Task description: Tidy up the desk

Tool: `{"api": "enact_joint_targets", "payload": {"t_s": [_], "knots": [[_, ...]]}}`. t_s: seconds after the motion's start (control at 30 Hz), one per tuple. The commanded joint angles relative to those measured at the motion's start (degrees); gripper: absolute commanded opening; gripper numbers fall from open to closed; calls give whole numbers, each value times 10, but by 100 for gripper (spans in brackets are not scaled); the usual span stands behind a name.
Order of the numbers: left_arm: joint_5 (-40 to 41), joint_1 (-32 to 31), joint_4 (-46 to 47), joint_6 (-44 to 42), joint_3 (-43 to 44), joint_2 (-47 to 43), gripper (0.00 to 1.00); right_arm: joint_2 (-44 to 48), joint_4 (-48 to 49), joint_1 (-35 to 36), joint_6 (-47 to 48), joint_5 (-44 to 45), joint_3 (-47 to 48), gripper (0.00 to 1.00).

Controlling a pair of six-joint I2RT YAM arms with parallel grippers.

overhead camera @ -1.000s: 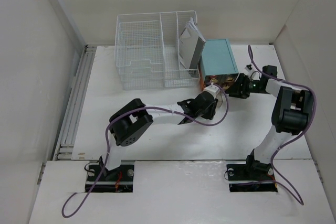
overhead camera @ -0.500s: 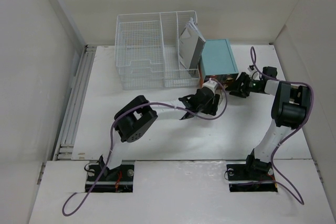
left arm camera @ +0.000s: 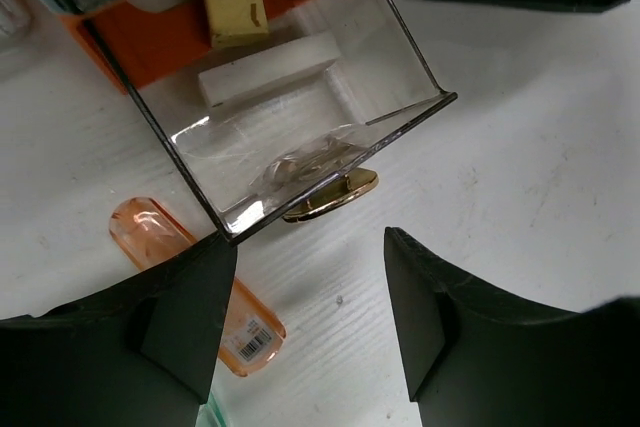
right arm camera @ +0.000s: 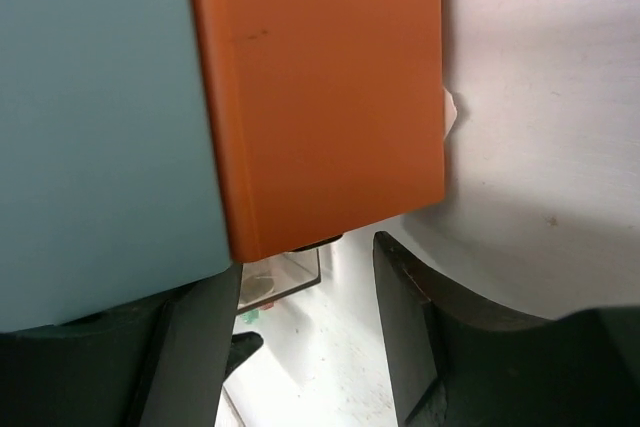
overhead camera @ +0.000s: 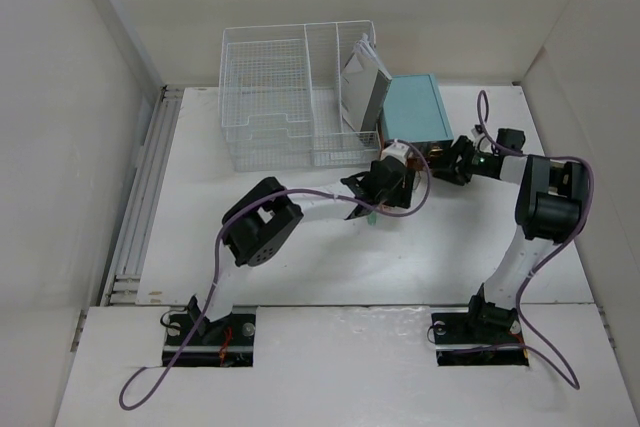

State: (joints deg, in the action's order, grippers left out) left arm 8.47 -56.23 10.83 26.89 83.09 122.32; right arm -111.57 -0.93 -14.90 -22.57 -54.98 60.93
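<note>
Broadly, the desk (overhead camera: 200,177) lies under everything, with the teal drawer box (overhead camera: 415,112) at its far side. Released, the right fingers (right arm camera: 420,347) stand at the box's corner. The left fingers (left arm camera: 170,317), also released, face the clear drawer (left arm camera: 300,107) and its gold knob (left arm camera: 332,195). An off-centre pinch could slip off.

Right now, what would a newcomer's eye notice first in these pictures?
A clear drawer with a gold knob, pulled out of the teal drawer box at the far side of the white desk, the open left gripper facing it. Then the white wire-mesh basket left of the box, and a translucent orange piece beside the drawer.
</note>
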Motion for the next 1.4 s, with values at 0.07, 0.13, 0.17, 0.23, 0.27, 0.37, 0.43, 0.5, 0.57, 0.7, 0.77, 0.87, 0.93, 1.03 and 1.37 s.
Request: {"api": "enact_joint_targets", "payload": {"t_s": [0.07,0.13,0.17,0.23,0.27,0.37,0.43,0.5,0.57,0.7,0.77,0.87,0.93,1.03,1.37], "knots": [[23,14,6,10,31,2,57,-11,80,28,-42,4,-5,57],[23,14,-1,10,49,7,56,-11,87,29,-48,4,-10,54],[23,19,-1,10,54,13,56,-16,87,29,-48,4,-10,47],[23,19,-6,10,61,13,56,-16,92,29,-48,4,-16,42],[23,19,-6,10,69,20,56,-16,92,29,-48,4,-16,38],[23,30,-12,15,74,26,56,-16,92,29,-48,-2,-27,34],[23,35,-12,15,81,26,56,-6,92,23,-42,-7,-34,30],[23,35,-12,15,87,31,56,0,92,18,-37,-14,-47,28],[23,40,-17,15,94,31,56,17,92,12,-27,-21,-68,28],[23,46,-17,15,105,36,56,38,74,0,4,-29,-87,29],[23,52,-17,15,110,42,56,38,74,-6,4,-48,-82,43],[23,52,-29,15,124,48,56,38,74,-6,4,-58,-74,51],[23,57,-29,15,137,53,56,33,74,-6,-1,-58,-67,51],[16,62,-34,15,143,58,56,22,74,-6,-7,-53,-55,52],[16,73,-40,15,161,74,56,3,154,-6,-88,-36,-40,54]]}}
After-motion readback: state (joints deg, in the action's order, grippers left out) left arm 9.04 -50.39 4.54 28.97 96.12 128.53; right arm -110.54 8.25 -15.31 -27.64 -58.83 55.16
